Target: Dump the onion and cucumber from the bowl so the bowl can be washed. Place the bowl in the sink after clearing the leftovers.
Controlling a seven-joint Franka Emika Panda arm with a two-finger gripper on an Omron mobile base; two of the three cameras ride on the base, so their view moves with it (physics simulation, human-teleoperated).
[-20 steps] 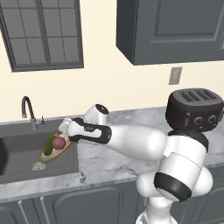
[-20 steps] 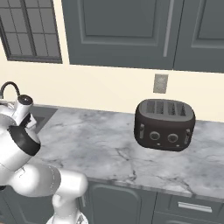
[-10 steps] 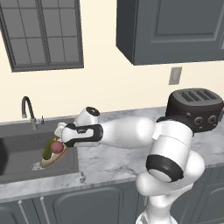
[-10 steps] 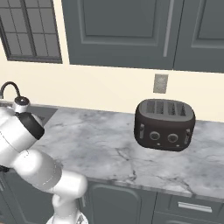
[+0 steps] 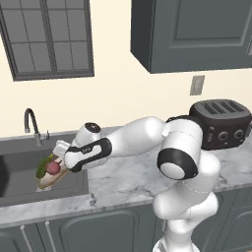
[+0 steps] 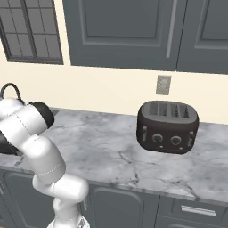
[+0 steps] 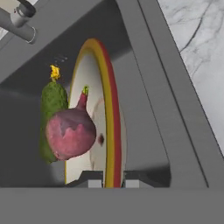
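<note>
**Bowl tipped further over the sink**

Since the earlier frames the arm has moved left, farther out over the sink, and lowered, and the bowl has come down with it, deeper into the sink at the left of the frame.

Left base view: the tool (image 5: 58,156) sits at centre left, above the right part of the sink (image 5: 19,172). It grips the bowl (image 5: 49,179), which hangs tilted, its low edge toward the lower left. The onion (image 5: 52,168) and the cucumber (image 5: 43,166) lie against the bowl's face, touching each other. The faucet (image 5: 30,124) stands at the sink's back edge. The marble bench (image 5: 123,177) runs to the right, with a toaster (image 5: 221,123) at the far right.

Right base view: the toaster (image 6: 167,127) stands at centre right on the bench (image 6: 111,156), and the faucet (image 6: 9,89) peeks in at the left edge.

Hand view: the two fingertips (image 7: 94,181) at the bottom centre are clenched on the bowl's (image 7: 94,87) rim, one on each side. The bowl stands nearly on edge. The onion (image 7: 70,133) rests against its cream face at centre left, and the cucumber (image 7: 52,109) is just behind it, touching. The sink (image 7: 144,113) wall lies to the right.
</note>
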